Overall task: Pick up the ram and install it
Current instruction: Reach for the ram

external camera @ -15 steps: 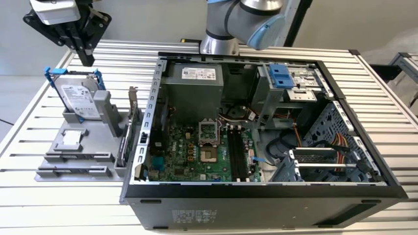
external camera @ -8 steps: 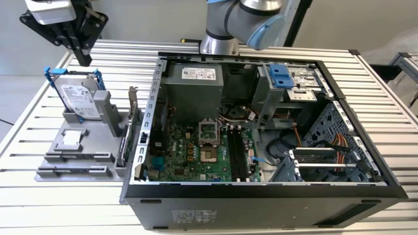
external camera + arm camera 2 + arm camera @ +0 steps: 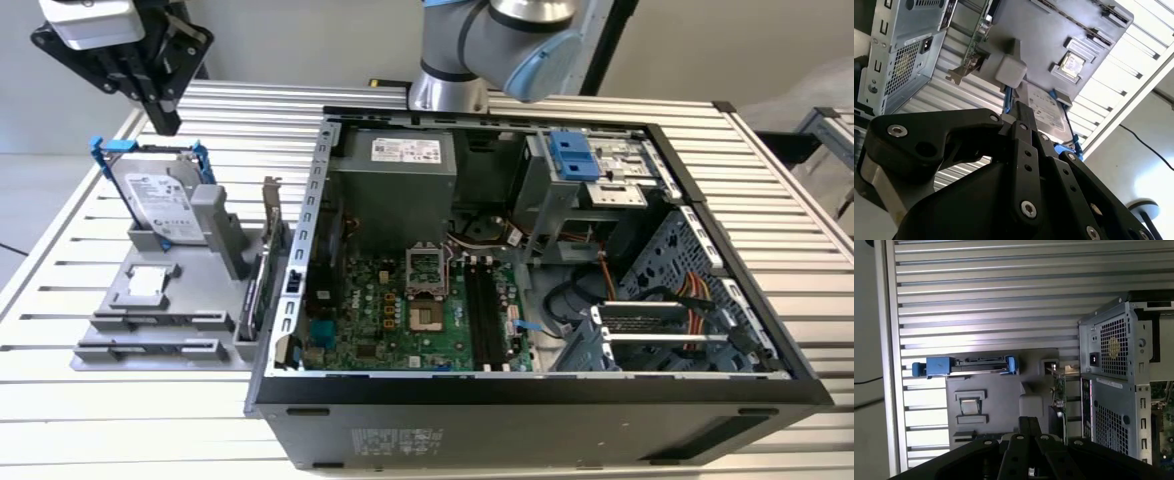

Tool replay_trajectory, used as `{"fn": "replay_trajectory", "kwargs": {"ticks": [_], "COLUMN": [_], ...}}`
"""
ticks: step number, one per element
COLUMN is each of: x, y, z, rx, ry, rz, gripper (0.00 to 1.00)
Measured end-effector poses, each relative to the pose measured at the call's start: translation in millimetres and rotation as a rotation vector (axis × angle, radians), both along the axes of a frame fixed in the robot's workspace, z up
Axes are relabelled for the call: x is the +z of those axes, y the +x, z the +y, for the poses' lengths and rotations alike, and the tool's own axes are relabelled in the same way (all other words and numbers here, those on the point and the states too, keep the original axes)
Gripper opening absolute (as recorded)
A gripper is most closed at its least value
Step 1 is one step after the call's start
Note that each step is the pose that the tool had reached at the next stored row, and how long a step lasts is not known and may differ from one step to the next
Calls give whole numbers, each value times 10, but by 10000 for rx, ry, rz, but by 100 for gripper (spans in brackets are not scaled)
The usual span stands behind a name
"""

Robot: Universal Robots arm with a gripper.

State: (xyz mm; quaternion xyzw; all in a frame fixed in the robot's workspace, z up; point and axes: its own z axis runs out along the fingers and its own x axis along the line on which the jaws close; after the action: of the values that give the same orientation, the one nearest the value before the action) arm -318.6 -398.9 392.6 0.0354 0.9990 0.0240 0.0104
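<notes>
Slatted metal bench (image 3: 134, 440), pale floor (image 3: 20, 190) beyond. Carrying open computer case (image 3: 534, 395) and grey holder (image 3: 160, 322). Above holder: claw (image 3: 163, 122), pinched shut, empty.

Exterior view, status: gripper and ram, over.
Gripper shut, empty, over the parts holder near the hard drive. Memory slots look bare; ram not installed. Bracketed card stands on holder's edge beside the case.

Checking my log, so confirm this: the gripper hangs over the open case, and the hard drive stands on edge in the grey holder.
One thing is wrong. The gripper hangs over the grey holder, at the exterior view's left of the case, not over the case. The exterior view shows it. The hard drive does stand on edge in the grey holder.
</notes>
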Motion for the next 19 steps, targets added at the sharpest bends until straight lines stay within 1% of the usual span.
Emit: {"fn": "replay_trajectory", "kwargs": {"ticks": [19], "x": [0], "y": [-133], "z": [0], "rx": [0], "ry": [0], "rz": [0], "gripper": [0]}}
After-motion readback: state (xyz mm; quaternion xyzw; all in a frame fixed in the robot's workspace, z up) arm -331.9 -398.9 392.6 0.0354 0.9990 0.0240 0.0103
